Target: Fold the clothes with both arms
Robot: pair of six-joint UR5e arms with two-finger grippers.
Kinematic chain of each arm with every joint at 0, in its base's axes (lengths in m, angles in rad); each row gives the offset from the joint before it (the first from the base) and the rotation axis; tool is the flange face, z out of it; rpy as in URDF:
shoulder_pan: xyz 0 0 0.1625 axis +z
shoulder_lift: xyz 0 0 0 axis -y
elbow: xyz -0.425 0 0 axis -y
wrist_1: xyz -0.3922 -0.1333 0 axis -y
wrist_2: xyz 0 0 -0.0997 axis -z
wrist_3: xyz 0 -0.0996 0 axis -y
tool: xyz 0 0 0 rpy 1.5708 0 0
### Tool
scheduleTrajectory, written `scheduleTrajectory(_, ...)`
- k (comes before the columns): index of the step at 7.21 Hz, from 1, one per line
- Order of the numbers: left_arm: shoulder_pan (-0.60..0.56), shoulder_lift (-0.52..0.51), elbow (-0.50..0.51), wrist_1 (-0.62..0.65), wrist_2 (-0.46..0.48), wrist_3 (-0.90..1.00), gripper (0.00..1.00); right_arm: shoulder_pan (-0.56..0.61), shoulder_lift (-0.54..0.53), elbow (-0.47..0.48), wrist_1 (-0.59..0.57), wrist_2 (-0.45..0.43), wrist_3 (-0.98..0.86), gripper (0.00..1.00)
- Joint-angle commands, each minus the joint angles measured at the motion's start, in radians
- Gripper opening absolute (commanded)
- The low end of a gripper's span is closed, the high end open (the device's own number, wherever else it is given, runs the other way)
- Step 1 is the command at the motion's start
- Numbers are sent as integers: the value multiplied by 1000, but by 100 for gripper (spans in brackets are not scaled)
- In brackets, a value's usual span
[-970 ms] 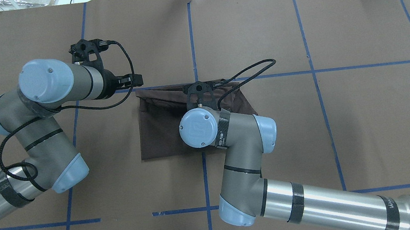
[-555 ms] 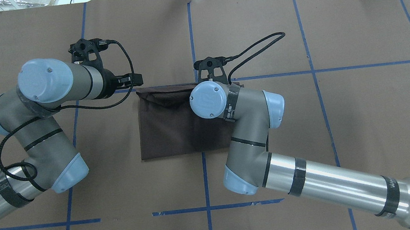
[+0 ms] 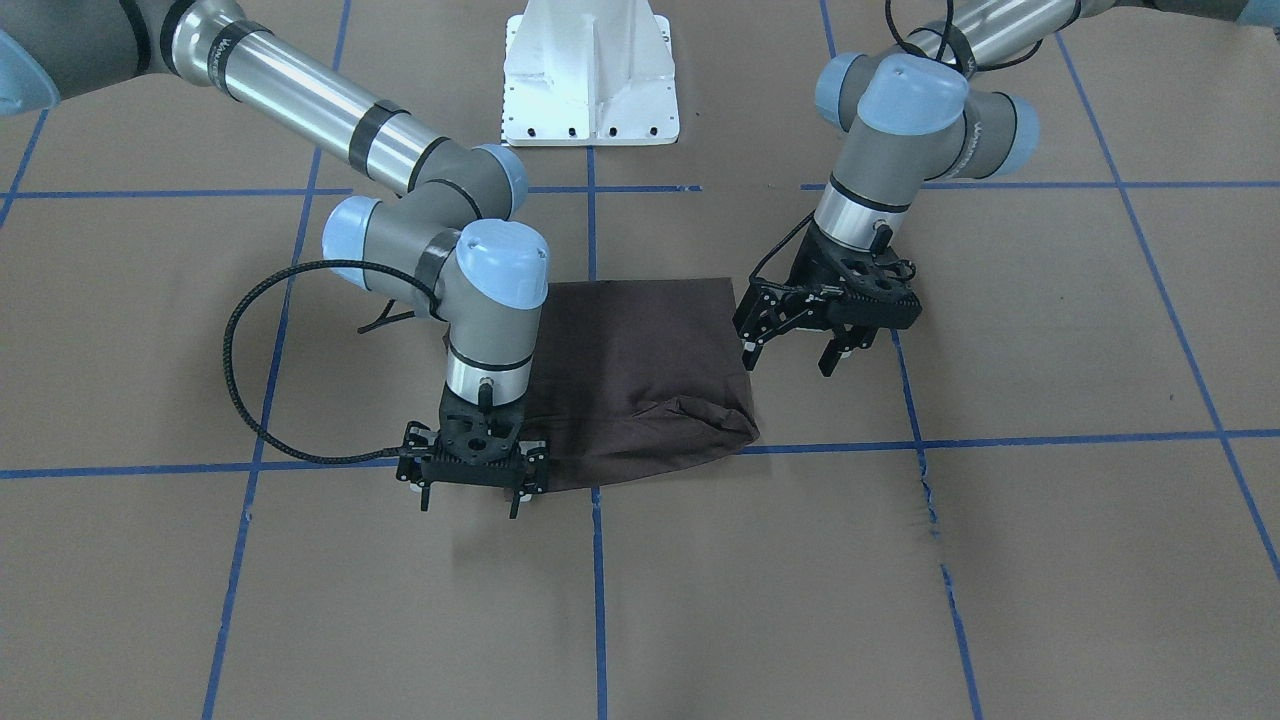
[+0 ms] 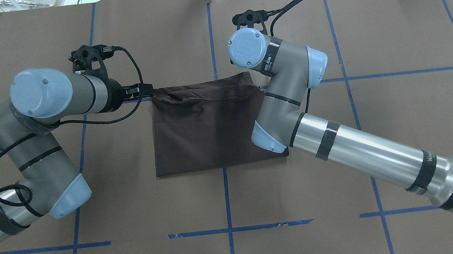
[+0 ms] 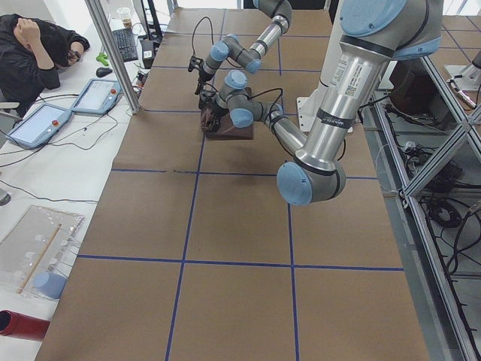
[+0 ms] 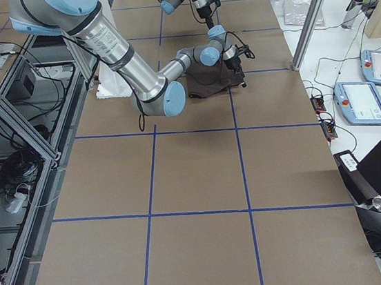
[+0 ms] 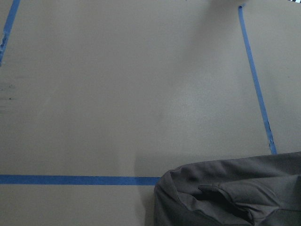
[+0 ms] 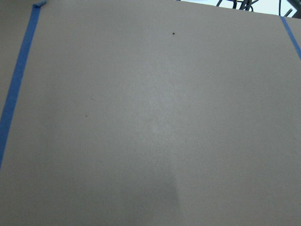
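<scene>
Status: the shirt [image 3: 640, 370] lies at table [image 4: 367, 24] centre, folded to a compact rectangle. Its far edge is still bunched at the corner nearest the L gripper [image 3: 790, 360]. Treat the main folds as done; what remains is prob. smoothing or one last fold.

- R gripper [image 3: 470, 500]: at the shirt's far edge, jaws spread, empty.
- L gripper: just beside the shirt, jaws spread, empty.

Vs. 1 s ago:
- The R arm [image 4: 359, 151] was over the shirt, and a flap stuck out to the right.
- The shirt's far edge now lies further out and the R arm is past the far edge.
- The L arm [image 4: 36, 155] has shifted slightly.

A robotics lab: teach pendants [image 6: 375, 68], aluminium post [image 5: 113, 54] (tape-gridded table [image 4: 389, 34]).
</scene>
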State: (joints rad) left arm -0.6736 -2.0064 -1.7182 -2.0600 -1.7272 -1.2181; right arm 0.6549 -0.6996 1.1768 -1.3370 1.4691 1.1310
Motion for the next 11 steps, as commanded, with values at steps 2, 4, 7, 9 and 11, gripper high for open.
scheduleTrajectory(2, 48, -46, 67, 3, 6, -4, 100, 68, -3, 55, 36, 216, -3, 100)
scheduleTrajectory(4, 91, -131, 156, 8, 14, -92, 100, 68, -44, 110, 36, 223, -5, 100)
scheduleTrajectory(7, 117, -201, 244, 15, 64, -89, 100, 74, -61, 122, 36, 223, -5, 100)
scheduleTrajectory(9, 115, -225, 304, 15, 83, -83, 100, 78, -66, 122, 36, 223, -7, 100)
scheduleTrajectory(11, 88, -233, 357, 14, 124, -72, 100, 80, -74, 122, 36, 223, -7, 100)
